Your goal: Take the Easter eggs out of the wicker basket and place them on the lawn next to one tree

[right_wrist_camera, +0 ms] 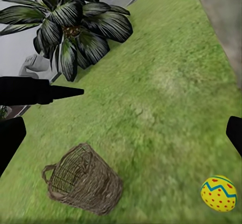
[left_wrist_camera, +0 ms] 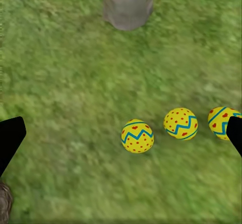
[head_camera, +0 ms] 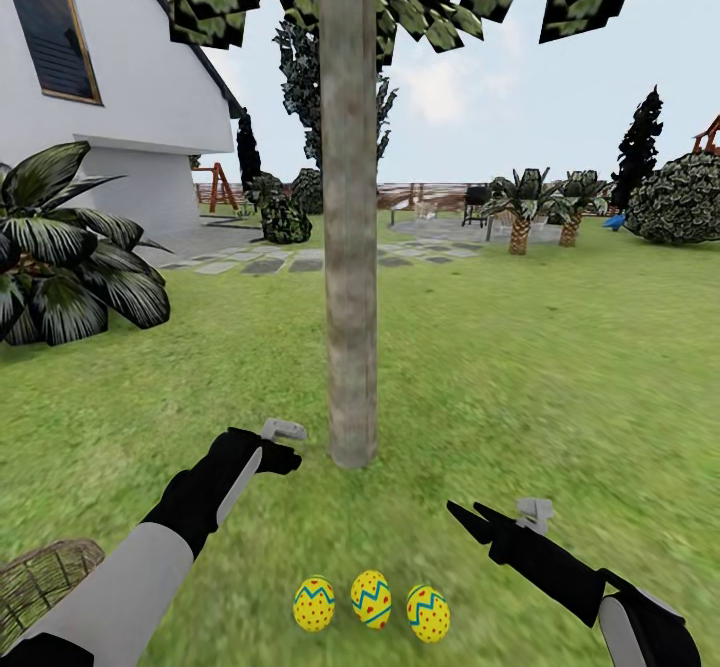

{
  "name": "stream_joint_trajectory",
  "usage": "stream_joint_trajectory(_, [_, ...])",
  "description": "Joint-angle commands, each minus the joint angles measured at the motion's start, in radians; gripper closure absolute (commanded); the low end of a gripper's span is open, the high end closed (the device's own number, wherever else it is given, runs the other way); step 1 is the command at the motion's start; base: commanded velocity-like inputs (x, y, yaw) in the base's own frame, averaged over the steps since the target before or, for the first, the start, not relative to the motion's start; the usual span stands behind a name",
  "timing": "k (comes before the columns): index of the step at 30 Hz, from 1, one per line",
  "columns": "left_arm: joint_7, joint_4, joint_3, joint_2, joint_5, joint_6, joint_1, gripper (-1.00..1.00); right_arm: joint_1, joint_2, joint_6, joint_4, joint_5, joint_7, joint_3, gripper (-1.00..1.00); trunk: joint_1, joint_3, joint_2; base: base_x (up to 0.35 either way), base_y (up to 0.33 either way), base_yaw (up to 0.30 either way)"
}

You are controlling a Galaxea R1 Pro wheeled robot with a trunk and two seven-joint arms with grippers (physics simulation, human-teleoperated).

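white house (head_camera: 120, 97), dark-fronded palm (head_camera: 60, 247), paving slabs (head_camera: 270, 264)

The tree (head_camera: 349, 247) trunk stands upright between the two arms, blocking any straight pass from one side to the other at its base. Open lawn (head_camera: 520, 367) lies to either side of it. Just in front of the trunk, the three Easter eggs (head_camera: 371, 599) sit in a row, apart from it, with narrow gaps between them. The wicker basket (head_camera: 40, 577) sits close under the left arm, perhaps touching it. A palm (head_camera: 60, 247) crowds the far left.
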Motion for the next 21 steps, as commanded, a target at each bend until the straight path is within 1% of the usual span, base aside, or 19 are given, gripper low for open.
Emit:
stream_joint_trajectory(1, [0.003,-0.001,-0.003,0.001,0.007,0.004,-0.001,-1.00,-0.001,0.000,0.006,0.000,-0.005,0.001,-0.001,-1.00,-0.004,0.002,0.007,0.000,0.000,0.000])
stream_joint_trajectory(21, [0.003,-0.001,-0.003,0.001,0.007,0.004,-0.001,-1.00,-0.001,0.000,0.003,0.005,-0.005,0.001,-0.001,-1.00,-0.081,0.065,0.147,0.000,0.000,0.000])
